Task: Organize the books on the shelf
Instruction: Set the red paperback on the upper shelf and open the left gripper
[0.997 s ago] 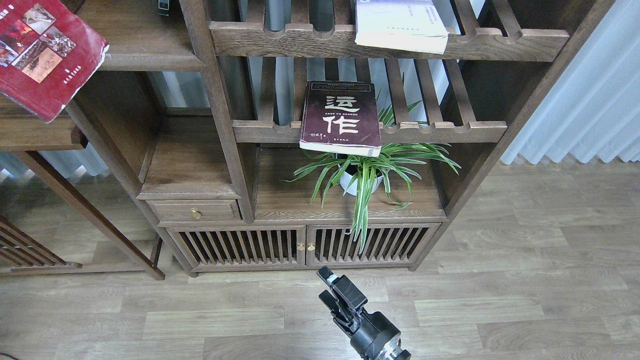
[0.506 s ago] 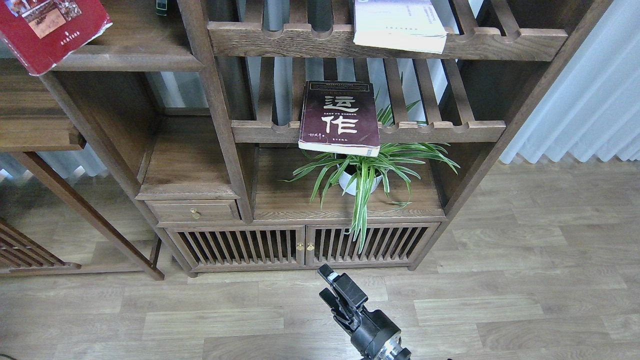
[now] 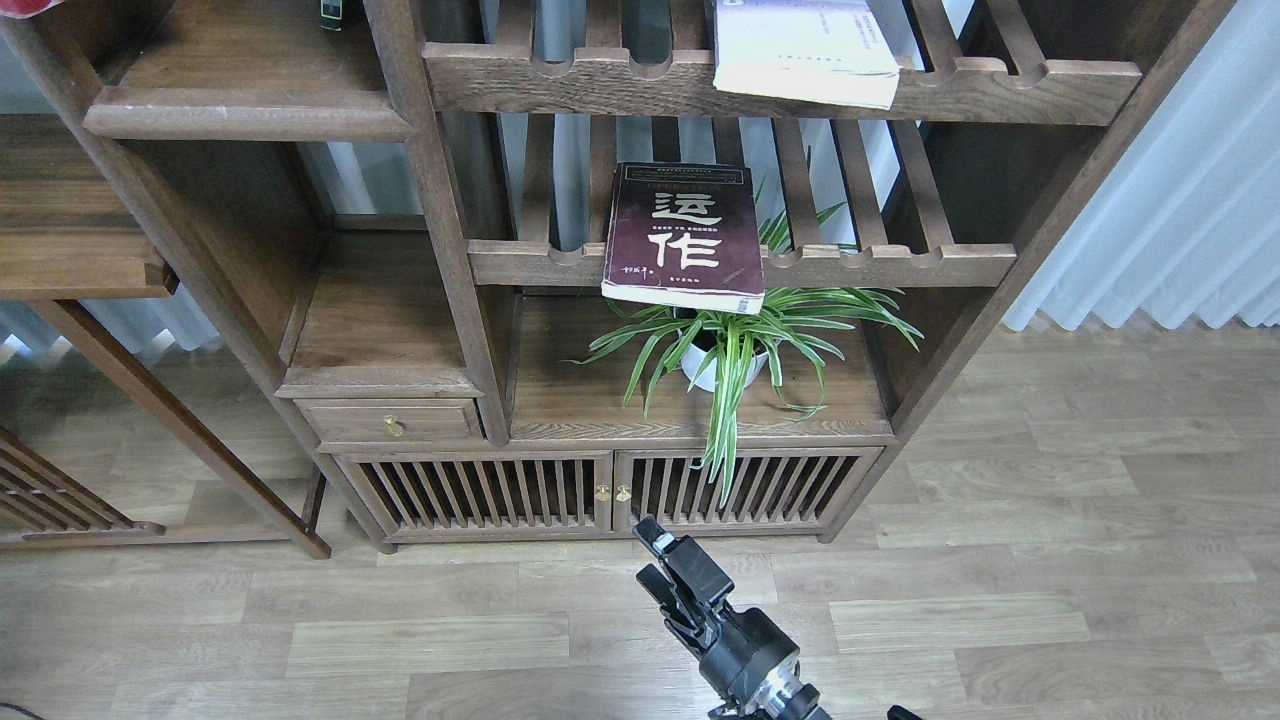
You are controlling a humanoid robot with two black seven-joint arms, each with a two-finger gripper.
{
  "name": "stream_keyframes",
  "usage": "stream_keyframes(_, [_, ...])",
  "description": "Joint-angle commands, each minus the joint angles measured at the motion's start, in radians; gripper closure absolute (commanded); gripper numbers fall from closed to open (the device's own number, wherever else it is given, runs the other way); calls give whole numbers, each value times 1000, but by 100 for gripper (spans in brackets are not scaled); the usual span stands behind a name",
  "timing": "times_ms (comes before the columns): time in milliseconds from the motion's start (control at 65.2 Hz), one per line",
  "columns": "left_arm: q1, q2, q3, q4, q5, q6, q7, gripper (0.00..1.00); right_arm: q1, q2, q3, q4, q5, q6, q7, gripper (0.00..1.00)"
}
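The dark maroon book (image 3: 685,240) with big white characters lies flat on the middle slatted rack, its front edge overhanging the rail. The white-lavender book (image 3: 805,50) lies on the upper slatted rack. Only a sliver of the red book (image 3: 20,5) shows at the top left corner, above the solid dark-brown shelf (image 3: 250,112). What holds it is out of view. My right gripper (image 3: 662,568) hangs low over the floor in front of the cabinet doors, far from all the books. It is dark and its fingers are open. My left gripper is out of view.
A potted spider plant (image 3: 725,350) stands on the board under the maroon book, its leaves reaching past the front edge. A small drawer (image 3: 392,422) and slatted cabinet doors (image 3: 600,490) sit below. A curtain (image 3: 1180,190) hangs at the right.
The red book has moved up and left, from lying over the left shelf's corner to almost out of the frame. My right gripper has barely shifted.
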Motion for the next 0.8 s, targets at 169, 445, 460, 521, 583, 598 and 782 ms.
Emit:
stream_keyframes(169, [-7, -70, 8, 63, 56, 0, -82, 94, 13, 0, 0, 5, 3, 0, 0, 1])
stream_keyframes(445, [5, -131, -13, 175, 105, 0, -360, 93, 14, 0, 3, 9, 32, 0, 12, 1])
stream_keyframes(460, [5, -140, -15, 186, 102, 0, -375, 93, 17, 0, 3, 9, 32, 0, 15, 1])
stream_keyframes(521, [7, -160, -16, 218, 96, 0, -408, 93, 20, 0, 1, 15, 32, 0, 22, 1])
stream_keyframes(583, [10, -182, -12, 256, 73, 0, -421, 93, 22, 0, 1, 18, 32, 0, 23, 1])
stream_keyframes(598, [11, -188, -10, 269, 64, 0, -424, 93, 22, 0, 1, 21, 32, 0, 23, 1])
stream_keyframes(782, [4, -254, -2, 350, 42, 0, -443, 93, 22, 0, 1, 42, 32, 0, 23, 1])
